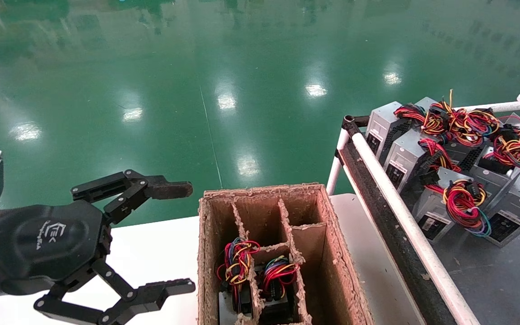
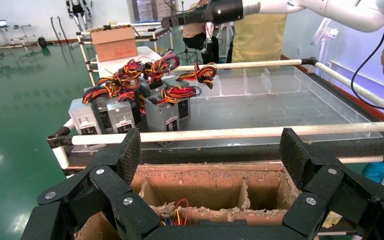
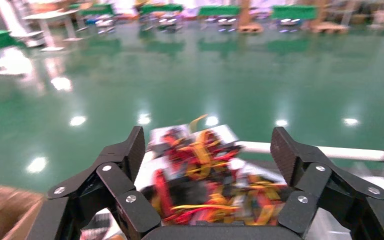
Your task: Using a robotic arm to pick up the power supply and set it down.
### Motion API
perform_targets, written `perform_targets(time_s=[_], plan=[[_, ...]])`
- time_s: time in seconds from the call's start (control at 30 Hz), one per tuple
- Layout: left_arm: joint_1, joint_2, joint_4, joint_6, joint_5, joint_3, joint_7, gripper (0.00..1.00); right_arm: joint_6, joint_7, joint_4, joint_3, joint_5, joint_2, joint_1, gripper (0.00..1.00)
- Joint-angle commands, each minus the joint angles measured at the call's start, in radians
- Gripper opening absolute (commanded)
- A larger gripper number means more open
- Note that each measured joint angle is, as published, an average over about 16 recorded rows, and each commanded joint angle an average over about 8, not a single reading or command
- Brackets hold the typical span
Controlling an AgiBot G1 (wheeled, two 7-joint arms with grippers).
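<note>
Left gripper [image 1: 185, 239] hangs wide open over the table [image 1: 151, 253], beside the box [image 1: 332, 253]. Right gripper [image 3: 207, 155], fingers spread, faces the power supplies [image 1: 449, 180] clustered in the tray [image 1: 503, 280].

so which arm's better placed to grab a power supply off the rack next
Right, probably: the right gripper is open and facing the power supplies, while the left gripper, also open, sits beside the cardboard box, away from them.
</note>
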Motion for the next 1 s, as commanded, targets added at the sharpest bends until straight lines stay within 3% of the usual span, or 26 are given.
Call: perform_targets(time_s=[0.03, 1.0], plan=[[0.0, 0.0, 0.0, 0.0, 0.0, 0.0, 0.0, 1.0, -0.019, -0.005, 0.015, -0.015, 0.007, -0.009, 0.009, 1.0], [0.0, 0.0, 0.0, 0.0, 0.0, 0.0, 0.0, 1.0, -0.287, -0.079, 0.233, -0.238, 0.108, -0.131, 0.134, 1.0]])
